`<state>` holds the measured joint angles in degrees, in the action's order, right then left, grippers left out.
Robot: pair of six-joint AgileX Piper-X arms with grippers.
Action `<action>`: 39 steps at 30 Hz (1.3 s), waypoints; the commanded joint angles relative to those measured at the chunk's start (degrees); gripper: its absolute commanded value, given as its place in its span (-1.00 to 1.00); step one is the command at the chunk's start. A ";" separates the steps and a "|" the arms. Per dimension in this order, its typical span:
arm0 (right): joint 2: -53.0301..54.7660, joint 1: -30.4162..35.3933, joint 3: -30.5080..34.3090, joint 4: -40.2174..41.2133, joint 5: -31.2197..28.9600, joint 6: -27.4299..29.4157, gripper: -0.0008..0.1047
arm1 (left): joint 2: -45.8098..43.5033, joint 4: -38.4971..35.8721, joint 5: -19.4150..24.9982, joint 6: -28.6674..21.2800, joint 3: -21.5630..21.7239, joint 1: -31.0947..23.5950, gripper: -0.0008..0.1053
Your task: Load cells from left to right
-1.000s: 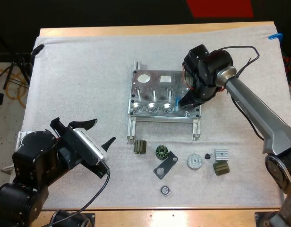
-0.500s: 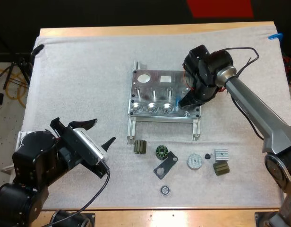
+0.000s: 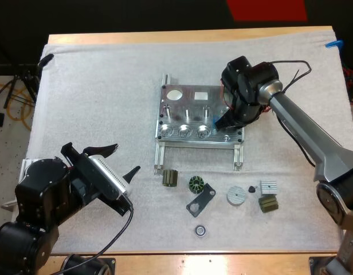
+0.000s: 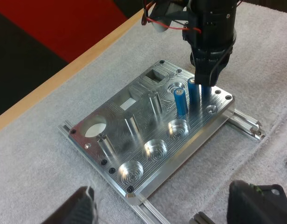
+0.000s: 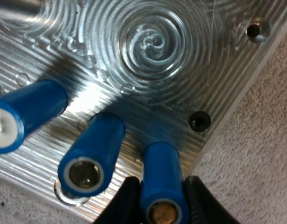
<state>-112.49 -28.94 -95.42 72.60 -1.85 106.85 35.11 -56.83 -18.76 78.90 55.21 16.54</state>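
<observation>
As right claw grips one cell, fixture holds two others.

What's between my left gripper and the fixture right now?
Only bare mat, as the high view shows: nothing lies between the left gripper and the fixture. The dark parts sit off to the side of that stretch.

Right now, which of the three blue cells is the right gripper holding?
The cell nearest the fixture's corner: the right gripper clamps it from both sides; the other two stand free.
</observation>
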 commanded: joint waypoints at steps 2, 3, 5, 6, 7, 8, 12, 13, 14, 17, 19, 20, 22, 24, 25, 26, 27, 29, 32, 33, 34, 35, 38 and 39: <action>-0.64 0.03 0.35 0.91 0.38 -0.37 -0.98 | -0.18 0.61 -0.40 0.73 -0.05 -0.05 0.13; -0.52 0.03 0.35 0.91 0.38 -0.37 -0.98 | -0.18 0.61 -0.40 0.73 -0.05 -0.05 0.13; -0.10 0.03 0.35 0.64 0.38 -0.37 -0.92 | -0.18 0.61 -0.40 0.73 -0.05 -0.05 0.13; 0.10 0.03 0.35 0.57 0.38 -0.37 -0.86 | -0.18 0.61 -0.40 0.73 -0.05 -0.05 0.13; 0.54 0.03 0.24 0.16 0.38 -0.37 -0.70 | -0.18 0.61 -0.40 0.73 -0.05 -0.05 0.13; 1.20 0.03 0.24 -0.41 0.38 -0.37 -0.49 | -0.18 0.61 -0.40 0.73 -0.05 -0.05 0.13; 3.65 0.03 0.24 -1.37 0.38 0.07 0.18 | -0.18 0.61 -0.40 0.73 -0.05 -0.05 0.13; 4.40 0.03 0.24 -1.52 0.38 0.04 0.32 | -0.18 0.61 -0.40 0.73 -0.05 -0.05 0.13; 5.36 0.03 0.24 -1.52 0.38 0.04 0.40 | -0.18 0.61 -0.40 0.73 -0.05 -0.05 0.13; 7.86 0.03 0.24 -1.52 0.38 0.50 0.38 | -0.18 1.85 -0.29 0.73 -0.05 -0.05 0.13; 9.19 0.03 0.24 -1.52 0.38 0.52 0.36 | -0.18 2.42 -0.29 0.73 -0.05 -0.05 0.13; 10.15 0.03 0.24 -1.52 0.38 0.52 0.33 | -0.18 2.70 -0.29 0.73 -0.05 -0.05 0.13; 11.38 0.03 0.24 -1.79 0.64 1.97 0.31 | -0.18 3.65 -0.29 0.73 -0.05 -0.05 0.13; 12.66 0.03 0.24 -2.59 0.64 3.02 0.32 | 0.70 5.12 -0.29 0.88 -0.05 -0.05 0.13; 13.44 0.20 0.24 -3.83 0.64 3.06 0.32 | 1.54 6.34 0.00 1.95 -0.05 -0.05 0.13; 14.17 0.32 0.24 -5.40 0.64 3.06 0.32 | 2.87 7.60 0.64 2.63 -0.05 -0.05 0.13; 14.37 0.40 0.24 -6.31 0.52 3.06 0.32 | 3.59 8.01 1.11 2.74 -0.05 -0.05 0.13; 15.56 1.18 0.24 -9.38 0.54 2.89 0.32 | 6.57 10.60 1.98 2.83 -0.05 -0.05 0.13; 16.87 3.45 0.24 -11.44 0.54 2.64 0.32 | 10.52 15.30 3.98 3.42 -0.05 -0.05 0.13; 17.13 4.08 0.24 -11.48 0.54 2.64 0.32 | 11.36 16.17 4.10 3.39 -0.05 -0.05 0.13; 17.71 5.50 0.24 -11.59 0.54 2.64 0.32 | 13.05 17.83 3.92 3.60 -0.05 -0.67 0.13; 18.26 7.10 0.24 -11.69 0.65 2.64 0.32 | 14.82 19.35 3.63 4.46 -0.05 -1.53 0.13; 19.55 11.20 0.24 -12.19 0.85 2.58 0.32 | 18.39 22.20 2.99 7.28 -0.05 -5.13 0.13; 19.99 12.59 0.24 -12.19 0.82 2.47 0.32 | 18.95 22.79 2.38 7.58 -0.05 -6.08 0.13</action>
<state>-93.71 -17.41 -95.00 60.81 -1.58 109.23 54.06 -35.67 -16.31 85.17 55.21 11.12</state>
